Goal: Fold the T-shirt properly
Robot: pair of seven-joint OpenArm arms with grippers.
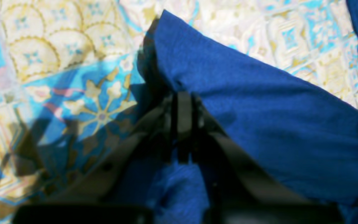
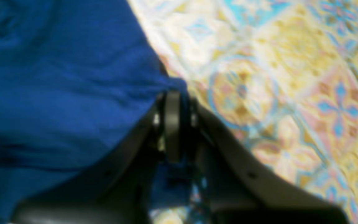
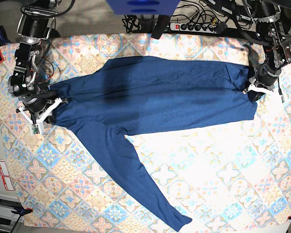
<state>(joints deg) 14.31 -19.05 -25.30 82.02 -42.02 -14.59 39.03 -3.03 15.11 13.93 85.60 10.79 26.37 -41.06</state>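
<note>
**Both pincers nipped on the shirt, cloth stretched between them**

From my left wrist the view is soft and blurred: my left gripper (image 1: 183, 124) has its jaws pressed together on a peak of the T-shirt (image 1: 259, 124), and the fabric below the fingers dissolves into a dark smear at 6 o'clock, so I cannot make out how much cloth sits inside the pinch. A second strip of blue is cut off by the frame edge at 2 o'clock.

My right wrist is just as hazy. My right gripper (image 2: 172, 124) is closed on a fold of the shirt, which fills everything from 7 to 12 o'clock; the hem beneath the fingers is lost in shadow.

From above, the T-shirt (image 3: 160, 97) lies spread across the middle of the table, my left gripper (image 3: 254, 90) at 3 o'clock, my right gripper (image 3: 39, 109) at 9 o'clock. One sleeve runs down toward 6 o'clock; the other I cannot find.

Underneath is a patterned tablecloth (image 3: 223, 170) in yellow, pink and turquoise tiles. At 12 o'clock a dark blue fixture with a black part juts in over the tablecloth.
</note>
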